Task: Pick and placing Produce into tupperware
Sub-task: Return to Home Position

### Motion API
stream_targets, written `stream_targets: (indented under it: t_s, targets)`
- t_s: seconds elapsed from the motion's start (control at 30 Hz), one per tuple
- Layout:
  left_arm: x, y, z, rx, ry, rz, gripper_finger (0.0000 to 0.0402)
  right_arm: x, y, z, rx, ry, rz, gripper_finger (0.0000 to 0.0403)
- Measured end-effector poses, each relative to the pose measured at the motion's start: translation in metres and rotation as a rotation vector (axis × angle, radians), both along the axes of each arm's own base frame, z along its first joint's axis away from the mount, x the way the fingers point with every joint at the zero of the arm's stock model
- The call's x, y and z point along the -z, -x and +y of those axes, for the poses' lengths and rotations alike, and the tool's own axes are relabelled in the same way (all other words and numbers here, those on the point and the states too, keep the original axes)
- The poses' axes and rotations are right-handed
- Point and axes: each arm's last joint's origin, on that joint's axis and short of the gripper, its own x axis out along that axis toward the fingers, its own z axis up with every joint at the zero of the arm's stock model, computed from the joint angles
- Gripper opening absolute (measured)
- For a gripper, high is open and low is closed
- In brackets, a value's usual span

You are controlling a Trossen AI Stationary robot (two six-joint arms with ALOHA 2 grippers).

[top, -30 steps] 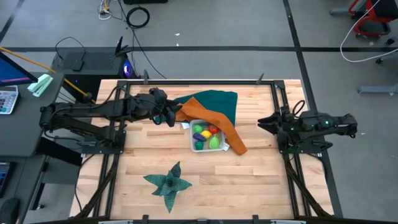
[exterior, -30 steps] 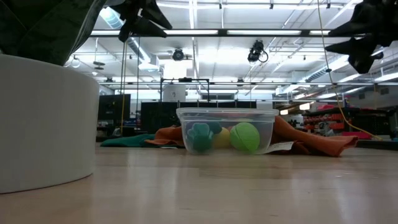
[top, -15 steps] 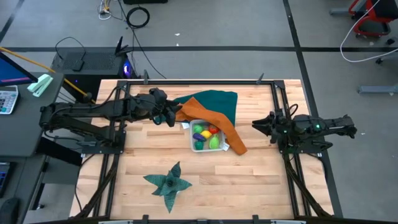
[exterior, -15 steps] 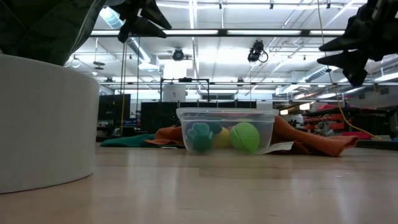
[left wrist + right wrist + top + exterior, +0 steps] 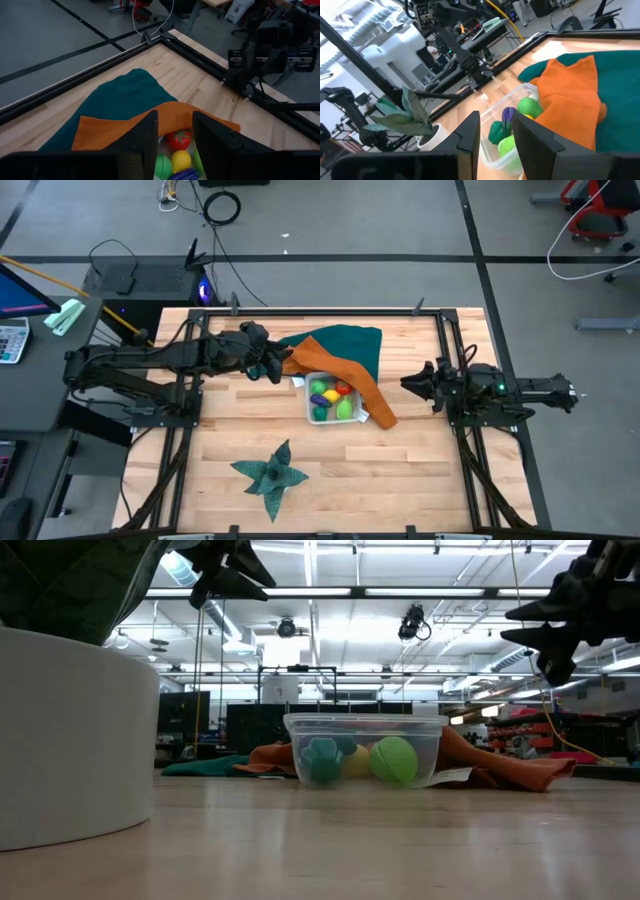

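In the tupperware (image 5: 436, 745): produce (image 5: 330, 398), with red, yellow, green and purple pieces, all contained.
Against its far and right rim: orange cloth (image 5: 345, 370), draped.
Just left of the tupperware, raised: left gripper (image 5: 270, 366), fingers parted, empty.
Right of it, well apart, raised: right gripper (image 5: 408, 383), fingers parted, empty.
Risk: a low pass by either arm could snag the cloth, tugging the tupperware and spilling produce.

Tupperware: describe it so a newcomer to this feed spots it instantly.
On the wooden table, find the orange cloth draped over the teal cloth. The tupperware sits against it: the only clear tub, holding red, yellow, green and purple toy produce.
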Motion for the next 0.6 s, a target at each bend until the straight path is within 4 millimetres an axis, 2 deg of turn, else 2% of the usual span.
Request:
stream_targets:
  t_s: [0.6]
  targets:
    - [0.0018, 0.0008, -0.0001, -0.005, 0.014, 0.015, 0.0119, -0.0066, 0.0002, -0.0048, -0.012, 0.044, -0.064, 0.0061]
